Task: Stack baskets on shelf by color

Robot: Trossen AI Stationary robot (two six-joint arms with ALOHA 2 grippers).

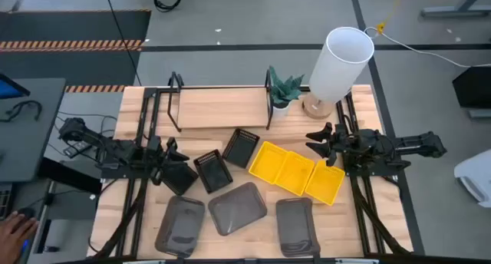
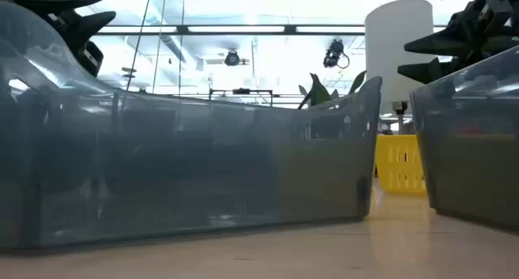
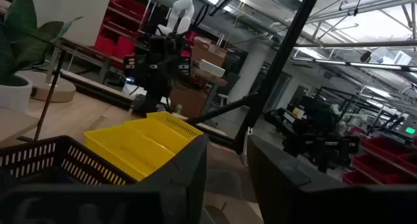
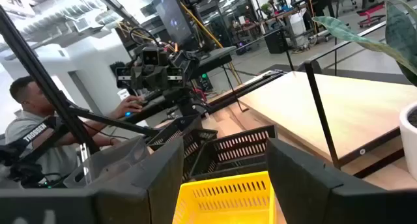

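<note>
Three yellow baskets [image 1: 295, 172] lie side by side in a row right of the table's middle. Three dark grey baskets [image 1: 238, 209] rest along the near edge and fill the low view [image 2: 186, 165]. Black slatted baskets [image 1: 244, 147] lie left of the yellow ones, below the shelf [image 1: 222, 107], a light plank with black wire ends at the far edge. My left gripper [image 1: 173, 158] hovers open beside the leftmost black basket [image 3: 52, 162]. My right gripper [image 1: 316, 141] hovers open over the far edge of the yellow row [image 4: 228, 195].
A small potted plant [image 1: 284, 91] stands at the shelf's right end. A tall white cylinder [image 1: 341, 64] on a wooden base stands at the far right corner. A person [image 4: 32, 133] sits beyond the table's left side, a hand [image 1: 15, 233] near the left edge.
</note>
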